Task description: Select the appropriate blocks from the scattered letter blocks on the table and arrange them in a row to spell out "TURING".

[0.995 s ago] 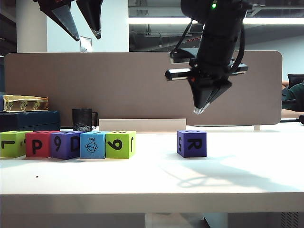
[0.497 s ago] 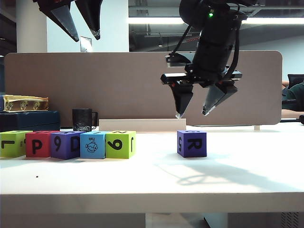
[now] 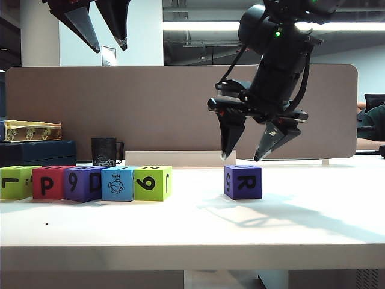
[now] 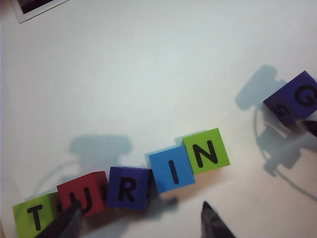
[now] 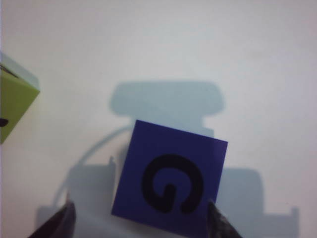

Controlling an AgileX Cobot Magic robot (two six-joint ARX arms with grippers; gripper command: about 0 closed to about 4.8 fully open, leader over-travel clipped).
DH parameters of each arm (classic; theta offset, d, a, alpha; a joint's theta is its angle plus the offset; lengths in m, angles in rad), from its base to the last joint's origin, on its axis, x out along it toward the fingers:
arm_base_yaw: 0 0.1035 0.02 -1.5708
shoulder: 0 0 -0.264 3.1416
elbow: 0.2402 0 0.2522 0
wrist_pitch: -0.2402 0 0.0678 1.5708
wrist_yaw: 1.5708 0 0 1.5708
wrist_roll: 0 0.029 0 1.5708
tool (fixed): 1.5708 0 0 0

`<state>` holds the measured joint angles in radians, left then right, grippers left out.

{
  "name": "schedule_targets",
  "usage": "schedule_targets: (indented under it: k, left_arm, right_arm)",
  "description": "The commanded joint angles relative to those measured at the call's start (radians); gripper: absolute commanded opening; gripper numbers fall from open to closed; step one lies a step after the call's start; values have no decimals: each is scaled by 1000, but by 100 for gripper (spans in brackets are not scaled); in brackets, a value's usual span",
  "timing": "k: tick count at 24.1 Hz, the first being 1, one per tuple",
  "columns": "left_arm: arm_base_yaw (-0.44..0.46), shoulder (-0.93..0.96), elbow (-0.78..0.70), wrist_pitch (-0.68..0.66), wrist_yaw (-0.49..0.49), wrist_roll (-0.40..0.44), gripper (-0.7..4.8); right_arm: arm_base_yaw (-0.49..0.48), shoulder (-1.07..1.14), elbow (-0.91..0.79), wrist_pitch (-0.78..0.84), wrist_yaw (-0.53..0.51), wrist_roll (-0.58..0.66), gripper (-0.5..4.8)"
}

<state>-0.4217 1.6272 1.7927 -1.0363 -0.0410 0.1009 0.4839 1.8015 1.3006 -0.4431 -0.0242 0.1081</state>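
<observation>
**benchwatcher:** So five blocks already sit shoulder to shoulder on the white bench [image 3: 289, 226]. From the left wrist view the tops read T [image 4: 33, 216], U [image 4: 83, 193], R [image 4: 128, 187], I [image 4: 172, 170], N [image 4: 206, 151]: lime, red, purple, blue, lime. That's why they're packed tight, it's the word being built. The last one, the purple G block [image 5: 171, 182], stands well apart to the right of the row, so I'd guess it's the only piece left to bring over.

**gripfan22:** Yeah, and the right pincer [image 3: 243, 158] hangs right above it, tips pointing down, jaws spread wide with nothing in them. In the right wrist view the fingertips [image 5: 216, 221] straddle the G block with a gap only on the left side. Looks lined up for a straight drop and squeeze, imo.

**benchwatcher:** Left pincer [image 3: 107, 44] is parked way up high over the row's end, also spread and empty. Probably just keeping out of the way.

**gripfan22:** What bugs me: from the front you'd never know the word. The exterior view shows other faces, like P, 9, a fish drawing and an R on the lone block. The leftmost lime block is cut by the frame edge there too.

**benchwatcher:** Also the U is half under the left pincer's finger and shadow in the wrist shot. And both wrist views only catch the very fingertips. Black mug [image 3: 106, 152] at the back is just scenery.
</observation>
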Motion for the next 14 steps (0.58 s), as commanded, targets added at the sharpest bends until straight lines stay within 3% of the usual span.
schedule_targets:
  k: [1, 5, 14]
  left_arm:
    - [-1, -6, 3, 4, 4, 4, 302]
    - [0, -6, 3, -6, 3, 4, 302]
    - [1, -5, 3, 6, 3, 5, 302]
  right_arm:
    - [-5, 36, 41, -27, -4, 6, 344]
    - [-6, 77, 74, -54, 3, 5, 411]
    - [-4, 80, 76, -46, 23, 4, 409]
